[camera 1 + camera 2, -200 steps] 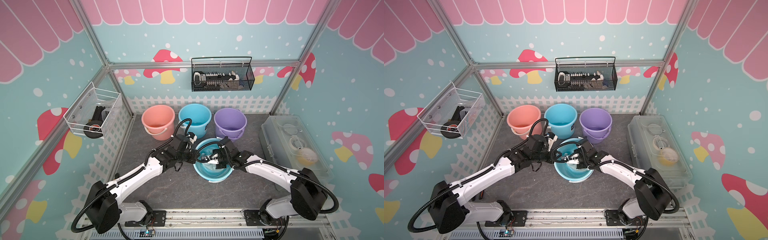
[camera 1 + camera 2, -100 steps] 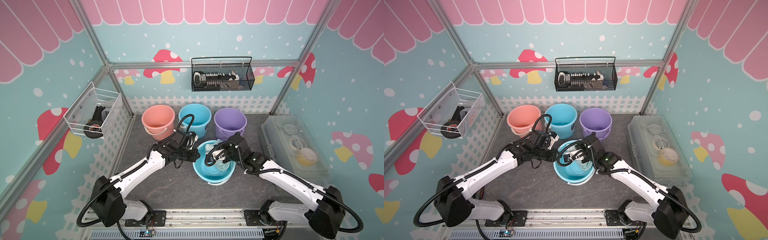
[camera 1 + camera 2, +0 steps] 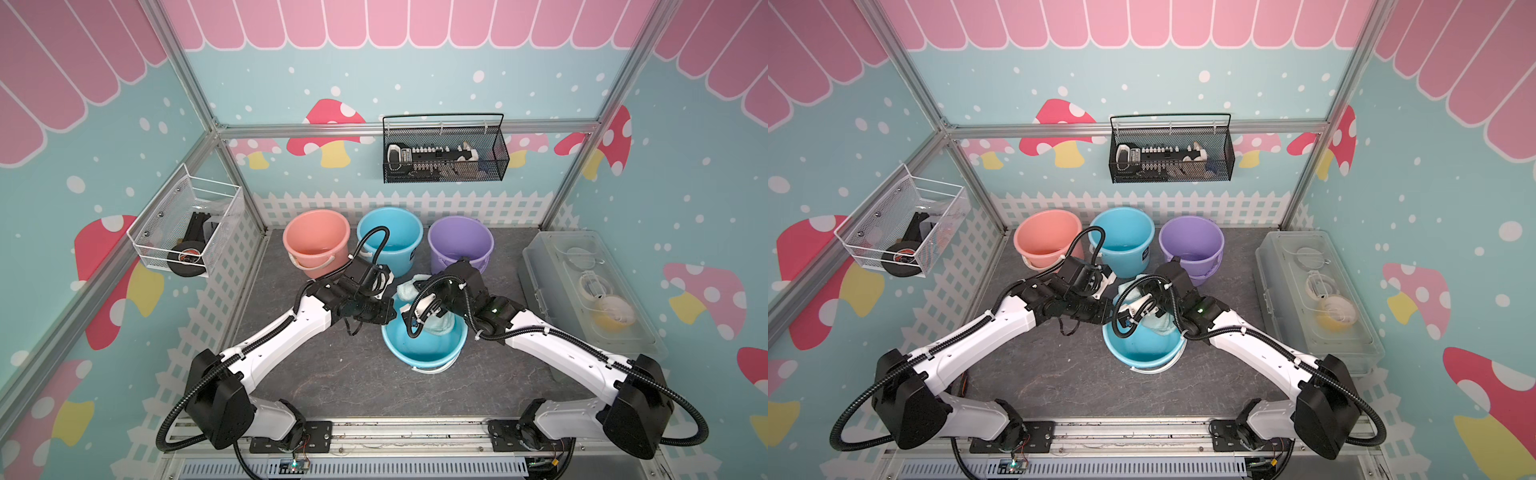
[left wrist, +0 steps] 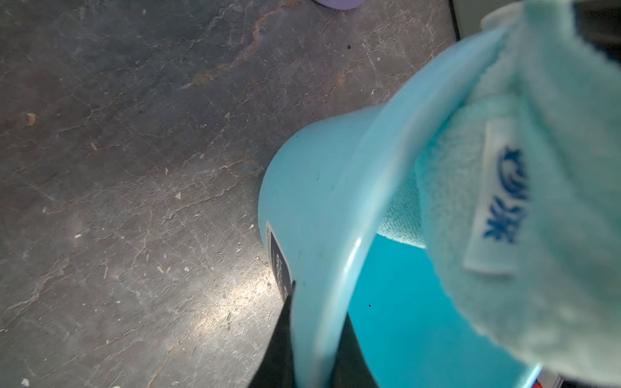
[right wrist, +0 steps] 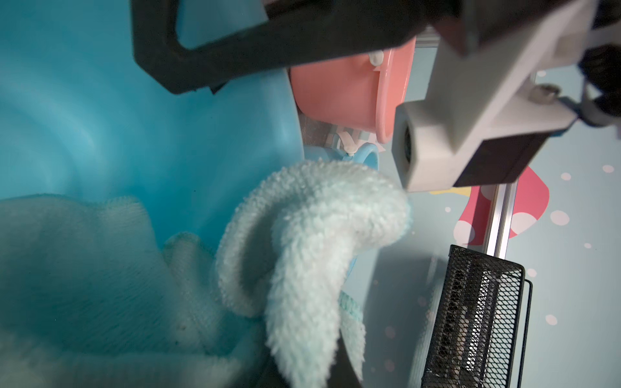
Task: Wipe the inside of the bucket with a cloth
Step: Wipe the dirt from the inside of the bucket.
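- Where the dark, stone-veined table (image 3: 332, 374) meets the white fence at the back, a pink bucket (image 3: 316, 241), a rear blue bucket (image 3: 388, 237) and a purple bucket (image 3: 459, 245) stand in a row.
- Just in front of that row, between the two arms, the bucket (image 3: 424, 359) sits on the table. It is glossy sky-blue plastic with a brighter blue inside.
- The cloth (image 3: 440, 326) is pale mint, plain and fluffy, with a short looped pile. It is bunched up: part lies inside the bucket against the wall on the right arm's side, and a fold rises over the far rim.
- The right gripper (image 5: 309, 369) is clamped on the cloth, its fingers mostly buried in the folds.
- The left gripper (image 4: 312, 359) pinches the bucket's rim at a narrow gap, with one black finger outside the wall and one inside.
- A white tag (image 4: 497, 201) is sewn to the cloth. It carries blue printed characters that are too blurred to read.
- A dark label (image 4: 280, 262) sits on the bucket's outer wall. Its pale marks are partly hidden by a finger and cannot be read.
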Controlling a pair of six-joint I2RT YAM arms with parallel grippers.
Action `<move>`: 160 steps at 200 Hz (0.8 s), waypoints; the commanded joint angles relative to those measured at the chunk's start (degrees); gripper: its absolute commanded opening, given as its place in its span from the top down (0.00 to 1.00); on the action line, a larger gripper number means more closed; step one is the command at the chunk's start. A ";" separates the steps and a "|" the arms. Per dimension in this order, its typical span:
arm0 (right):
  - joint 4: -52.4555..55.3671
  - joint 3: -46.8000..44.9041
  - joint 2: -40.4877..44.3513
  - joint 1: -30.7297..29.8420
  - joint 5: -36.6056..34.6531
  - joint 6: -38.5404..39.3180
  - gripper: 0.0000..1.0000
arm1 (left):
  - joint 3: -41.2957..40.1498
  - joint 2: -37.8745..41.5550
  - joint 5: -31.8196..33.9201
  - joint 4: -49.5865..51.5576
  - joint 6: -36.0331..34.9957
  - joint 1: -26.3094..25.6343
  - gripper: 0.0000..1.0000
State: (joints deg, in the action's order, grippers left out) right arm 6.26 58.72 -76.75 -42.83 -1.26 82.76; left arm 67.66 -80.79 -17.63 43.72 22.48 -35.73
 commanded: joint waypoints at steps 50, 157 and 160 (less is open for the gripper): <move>2.72 -1.83 -5.38 -0.37 3.48 -1.55 1.00 | 2.39 0.13 -2.30 0.06 -1.98 -0.55 1.00; 13.58 0.25 6.48 -1.98 12.16 -9.41 1.00 | 4.05 -1.65 -0.30 1.32 -2.03 -0.52 1.00; 13.79 0.46 6.44 -2.06 12.47 -9.56 1.00 | 4.10 -1.65 -0.26 1.28 -2.03 -0.52 1.00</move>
State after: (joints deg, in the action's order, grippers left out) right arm 15.31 56.84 -71.44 -44.27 6.37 75.94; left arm 69.30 -82.17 -17.41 45.41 21.82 -36.14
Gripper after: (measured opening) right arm 0.052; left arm 0.111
